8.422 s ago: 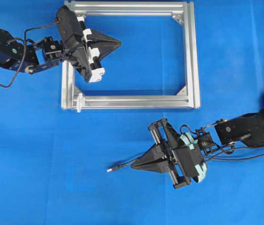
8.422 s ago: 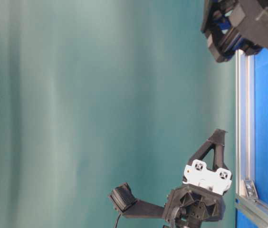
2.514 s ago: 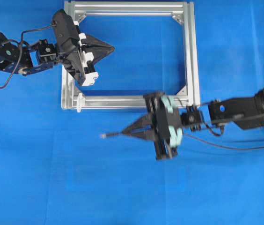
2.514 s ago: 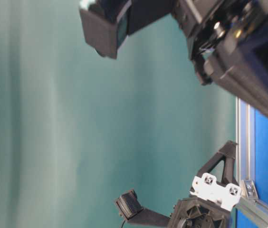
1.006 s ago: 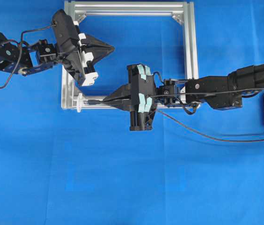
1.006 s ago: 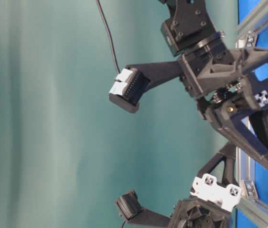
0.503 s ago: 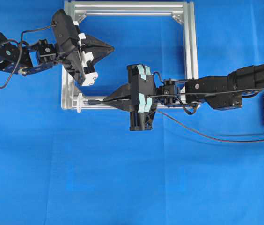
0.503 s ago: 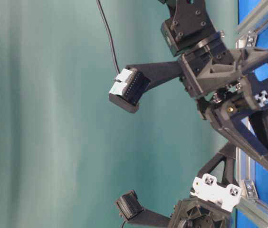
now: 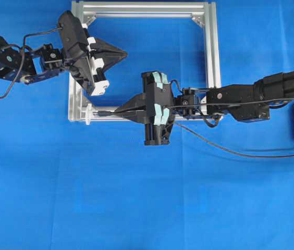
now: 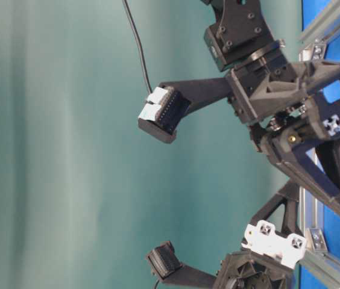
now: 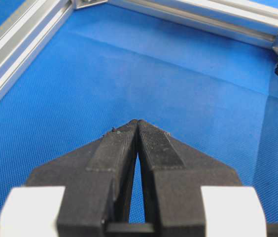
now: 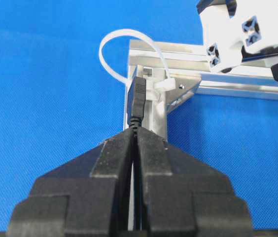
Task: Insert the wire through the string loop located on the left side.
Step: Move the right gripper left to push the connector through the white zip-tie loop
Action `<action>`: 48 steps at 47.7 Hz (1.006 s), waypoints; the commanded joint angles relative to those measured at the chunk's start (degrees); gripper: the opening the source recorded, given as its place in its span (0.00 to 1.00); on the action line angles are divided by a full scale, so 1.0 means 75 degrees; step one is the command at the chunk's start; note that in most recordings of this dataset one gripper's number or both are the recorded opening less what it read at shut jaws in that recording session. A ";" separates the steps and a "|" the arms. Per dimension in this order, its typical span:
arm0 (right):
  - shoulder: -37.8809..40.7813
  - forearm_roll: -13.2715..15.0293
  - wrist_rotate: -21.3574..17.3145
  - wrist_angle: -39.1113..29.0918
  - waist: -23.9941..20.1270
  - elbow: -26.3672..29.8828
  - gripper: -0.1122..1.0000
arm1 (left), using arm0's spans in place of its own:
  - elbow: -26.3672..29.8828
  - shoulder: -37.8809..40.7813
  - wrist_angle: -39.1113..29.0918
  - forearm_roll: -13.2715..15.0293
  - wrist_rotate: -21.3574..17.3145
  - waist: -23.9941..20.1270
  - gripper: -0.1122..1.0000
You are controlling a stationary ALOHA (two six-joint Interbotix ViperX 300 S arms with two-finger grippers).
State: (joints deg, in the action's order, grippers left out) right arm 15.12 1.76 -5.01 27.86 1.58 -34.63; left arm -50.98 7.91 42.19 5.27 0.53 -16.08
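I see my right gripper (image 12: 135, 136) clamped on the wire (image 12: 138, 101), its plug reaching over the aluminium frame (image 9: 212, 62) at the near-left corner, just short of the string loop (image 12: 124, 42). My left gripper (image 11: 137, 126) hangs pinched together, holding nothing, inside the frame near its left rail.

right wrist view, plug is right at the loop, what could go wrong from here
1. The wire plug sits over the aluminium frame corner, so pushing on could jam it against metal instead of the string loop.
2. The loop arcs up on both sides of the plug's tip, so the tip may catch on it.
3. The right hand grips just behind the plug; the thin wire could buckle or slip.
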 commanded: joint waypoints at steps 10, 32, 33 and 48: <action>-0.0117 0.0000 0.0000 0.0047 0.0023 0.0152 0.10 | 0.0047 -0.0258 0.0082 -0.0023 0.0000 -0.0012 0.10; -0.0129 0.0000 -0.0012 0.0059 0.0012 0.0152 0.10 | 0.0047 -0.0258 0.0082 -0.0023 0.0000 0.0000 0.10; -0.0129 0.0000 -0.0012 0.0059 0.0012 0.0152 0.10 | 0.0047 -0.0258 0.0070 -0.0023 0.0000 0.0000 0.10; 0.0012 -0.0012 -0.0012 0.0059 -0.0035 0.0398 0.10 | 0.0047 -0.0258 0.0082 -0.0023 0.0000 0.0000 0.10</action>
State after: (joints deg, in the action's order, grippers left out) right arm 15.73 1.76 -5.01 27.86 1.58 -33.57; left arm -50.98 7.91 42.19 5.19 0.53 -16.08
